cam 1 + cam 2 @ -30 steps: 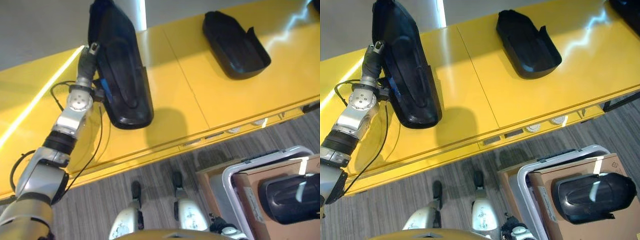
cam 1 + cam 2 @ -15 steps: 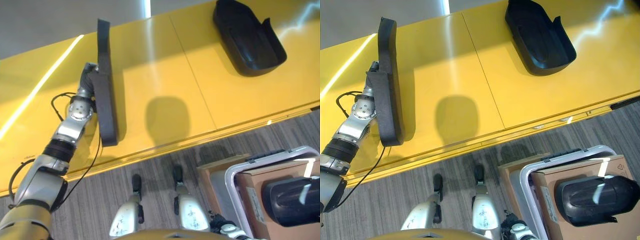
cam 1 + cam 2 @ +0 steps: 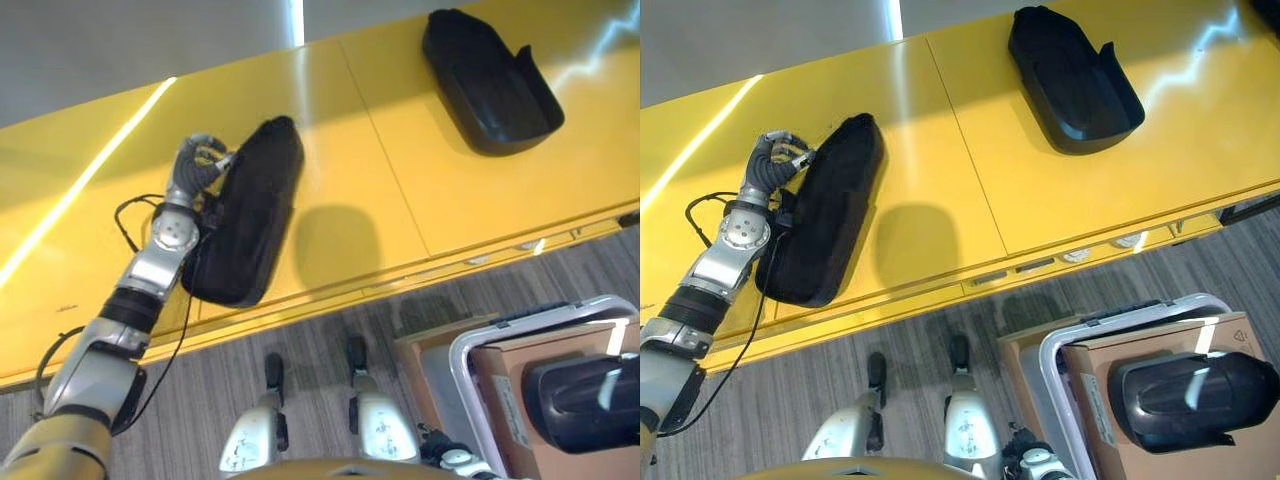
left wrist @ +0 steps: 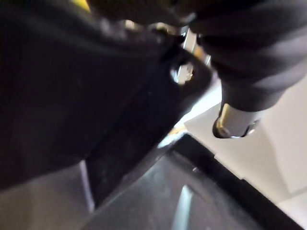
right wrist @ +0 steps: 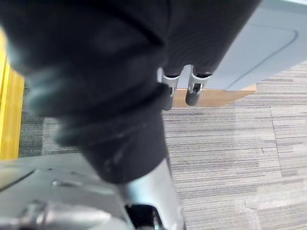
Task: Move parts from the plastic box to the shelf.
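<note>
Since a second ago we have turned the long black moulded part [image 3: 245,215] from standing on edge to lying flat on the yellow shelf [image 3: 360,190], its hollow side now upward. Our left hand [image 3: 200,162] sits at the part's far, narrow end, with the fingers [image 3: 783,148] curled over that end and now opening, so we judge the part is down but not yet let go. In the left wrist view the dark part lies directly past the hand's ribbed cover.

Well beyond the fingers, toward the shelf's far right, a second black part [image 3: 1072,75] already rests hollow side up, with another at the far right edge, so three parts are on the shelf. Back on the floor side of the shelf, well apart from the fingers, the white-rimmed plastic box [image 3: 1110,330] holds a brown cardboard liner [image 3: 1110,400] and at least one more black part [image 3: 1185,398]; we cannot tell whether others lie beneath it.

Our right hand [image 5: 184,88] hangs over the grey striped floor [image 5: 230,143], its fingers spread open and holding nothing.

We judge the task is partway through: what remains is to release this part, return to the box and carry the next one over.
</note>
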`<state>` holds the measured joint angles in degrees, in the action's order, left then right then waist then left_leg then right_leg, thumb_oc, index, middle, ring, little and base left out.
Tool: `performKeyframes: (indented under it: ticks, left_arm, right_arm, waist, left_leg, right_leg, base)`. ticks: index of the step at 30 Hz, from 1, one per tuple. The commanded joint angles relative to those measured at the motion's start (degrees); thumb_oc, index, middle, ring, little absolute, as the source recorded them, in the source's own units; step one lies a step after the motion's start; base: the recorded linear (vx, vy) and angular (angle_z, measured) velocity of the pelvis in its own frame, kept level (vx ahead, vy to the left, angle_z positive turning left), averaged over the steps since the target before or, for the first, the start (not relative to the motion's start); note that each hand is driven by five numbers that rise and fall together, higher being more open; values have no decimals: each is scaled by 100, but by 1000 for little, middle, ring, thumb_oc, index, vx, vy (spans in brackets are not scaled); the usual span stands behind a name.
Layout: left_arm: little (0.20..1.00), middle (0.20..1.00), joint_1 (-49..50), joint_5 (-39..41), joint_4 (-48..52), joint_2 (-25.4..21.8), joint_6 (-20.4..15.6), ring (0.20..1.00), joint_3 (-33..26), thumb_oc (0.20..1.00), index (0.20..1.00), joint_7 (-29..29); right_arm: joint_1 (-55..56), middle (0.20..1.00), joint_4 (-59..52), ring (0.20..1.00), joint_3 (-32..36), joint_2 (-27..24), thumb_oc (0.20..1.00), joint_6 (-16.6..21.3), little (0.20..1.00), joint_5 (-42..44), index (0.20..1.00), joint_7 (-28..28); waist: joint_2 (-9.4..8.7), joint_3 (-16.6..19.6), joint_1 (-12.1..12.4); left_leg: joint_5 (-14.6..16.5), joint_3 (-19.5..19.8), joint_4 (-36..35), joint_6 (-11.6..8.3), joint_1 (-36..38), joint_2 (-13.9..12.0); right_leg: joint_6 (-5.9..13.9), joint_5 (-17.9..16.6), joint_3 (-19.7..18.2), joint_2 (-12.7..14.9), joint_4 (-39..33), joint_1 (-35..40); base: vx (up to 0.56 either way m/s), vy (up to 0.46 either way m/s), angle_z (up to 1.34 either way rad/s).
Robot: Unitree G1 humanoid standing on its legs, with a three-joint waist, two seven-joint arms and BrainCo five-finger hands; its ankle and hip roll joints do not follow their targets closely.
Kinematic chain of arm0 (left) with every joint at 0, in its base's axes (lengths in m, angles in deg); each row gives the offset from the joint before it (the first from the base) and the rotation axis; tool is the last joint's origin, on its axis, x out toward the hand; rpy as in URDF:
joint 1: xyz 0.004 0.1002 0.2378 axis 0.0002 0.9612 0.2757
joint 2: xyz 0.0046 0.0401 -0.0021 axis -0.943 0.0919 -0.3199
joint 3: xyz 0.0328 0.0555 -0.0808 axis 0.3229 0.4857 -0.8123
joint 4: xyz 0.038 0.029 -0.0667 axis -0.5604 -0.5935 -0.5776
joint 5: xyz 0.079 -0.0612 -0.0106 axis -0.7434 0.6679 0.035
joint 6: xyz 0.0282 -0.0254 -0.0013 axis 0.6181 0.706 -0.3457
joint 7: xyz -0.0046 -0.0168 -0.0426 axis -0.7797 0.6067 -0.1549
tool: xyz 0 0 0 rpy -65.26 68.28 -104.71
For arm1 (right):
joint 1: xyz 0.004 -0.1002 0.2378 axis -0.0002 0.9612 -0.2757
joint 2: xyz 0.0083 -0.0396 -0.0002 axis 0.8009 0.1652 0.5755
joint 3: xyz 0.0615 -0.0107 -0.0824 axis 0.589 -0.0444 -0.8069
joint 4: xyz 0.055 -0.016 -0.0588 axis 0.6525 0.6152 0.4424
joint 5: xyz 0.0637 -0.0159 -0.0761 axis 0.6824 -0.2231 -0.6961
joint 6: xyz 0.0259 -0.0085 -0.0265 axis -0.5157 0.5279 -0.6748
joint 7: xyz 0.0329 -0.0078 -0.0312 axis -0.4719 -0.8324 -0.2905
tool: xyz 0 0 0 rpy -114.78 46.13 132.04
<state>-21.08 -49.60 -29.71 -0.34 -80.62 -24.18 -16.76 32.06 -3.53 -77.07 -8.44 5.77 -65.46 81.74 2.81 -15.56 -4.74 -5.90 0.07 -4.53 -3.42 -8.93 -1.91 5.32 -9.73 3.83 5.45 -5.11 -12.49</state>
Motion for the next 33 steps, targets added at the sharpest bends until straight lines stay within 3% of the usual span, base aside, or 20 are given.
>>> performKeyframes:
  ticks: [1, 3, 5, 11, 16, 20, 25, 27, 29, 33]
  left_arm:
    - [1000, 1000, -491, 102, -686, 78, -55, 1000, -44, 1000, 1000, -262]
    - [1000, 1000, -597, 428, -778, 207, -127, 1000, -127, 1000, 1000, -371]
    - [1000, 1000, -506, 1468, -322, 547, -602, 1000, -505, 1000, 1000, -794]
    - [1000, 1000, 21, 2103, 761, 627, -998, 1000, -1008, 1000, 1000, -943]
    - [1000, 1000, 385, 2114, 1558, 614, -1100, 1000, -1183, 1000, 1000, -960]
    - [1000, 1000, 818, 2209, 1935, 629, -1144, 1000, -1318, 1000, 1000, -809]
    - [1000, 1000, 2542, 2058, 3180, 918, -989, 1000, -1557, 1000, 1000, -248]
    - [1000, 1000, 3444, 1814, 3568, 797, -852, 1000, -1662, 1000, 1000, 219]
    - [1000, 1000, 3464, 1812, 3583, 798, -845, 1000, -1667, 1000, 1000, 221]
    - [1000, 1000, 4181, 2149, 3620, 741, -778, 1000, -1527, 1000, 1000, 864]
  right_arm:
    - [-389, 1000, -40, 1000, -106, 249, 1000, 129, 1000, 223, 1000, -41]
    - [-421, 1000, -26, 1000, -114, 250, 1000, 119, 1000, 241, 1000, -61]
    - [-474, 1000, 17, 1000, -113, 248, 1000, 94, 1000, 206, 1000, -142]
    - [-470, 1000, 35, 1000, -26, 161, 1000, 63, 1000, 104, 1000, -229]
    - [-417, 1000, 78, 1000, 42, 132, 1000, 12, 1000, 13, 1000, -239]
    - [-383, 1000, 80, 1000, 91, 139, 1000, -1, 1000, 5, 1000, -235]
    - [-258, 1000, 61, 1000, 229, 225, 1000, 10, 1000, -9, 1000, -191]
    - [-155, 1000, 82, 1000, 309, 246, 1000, 16, 1000, -21, 1000, -135]
    - [-144, 1000, 79, 1000, 302, 247, 1000, 16, 1000, -21, 1000, -136]
    - [-37, 1000, 133, 1000, 376, 260, 1000, -2, 1000, -40, 1000, -88]
  waist:
    - [-175, 210, 35]
    - [-167, 215, 24]
    - [-148, 236, 24]
    - [-132, 338, 86]
    - [-128, 521, 156]
    - [-144, 611, 202]
    - [-186, 775, 378]
    - [-222, 851, 469]
    - [-223, 856, 464]
    - [-269, 968, 542]
  left_leg:
    - [177, 207, -47, -171, -93, -206]
    - [175, 208, -47, -173, -90, -217]
    - [183, 212, -47, -173, -72, -228]
    - [231, 240, -47, -178, 21, -244]
    - [294, 294, -47, -179, 165, -258]
    - [325, 323, -47, -181, 246, -273]
    - [382, 402, -47, -153, 389, -280]
    - [419, 433, -47, -140, 473, -293]
    - [421, 433, -47, -140, 479, -292]
    - [445, 479, -47, -134, 575, -324]
  right_leg:
    - [468, 463, -57, 449, 11, 252]
    - [461, 470, -63, 447, 11, 255]
    - [455, 488, -69, 448, 11, 265]
    - [442, 556, -33, 435, 11, 389]
    - [421, 645, 32, 438, 11, 606]
    - [410, 683, 96, 438, 11, 713]
    - [370, 735, 164, 429, 11, 908]
    - [358, 779, 192, 418, 11, 1025]
    - [358, 781, 194, 419, 11, 1032]
    - [338, 829, 228, 398, 15, 1164]
  base:
    - [0, 0, 0]
    - [0, 0, 0]
    - [0, 0, 0]
    - [13, -5, -3]
    - [39, -10, 4]
    - [9, -2, 2]
    - [19, -4, 6]
    - [18, -13, 13]
    - [9, -7, 6]
    - [5, -1, 4]
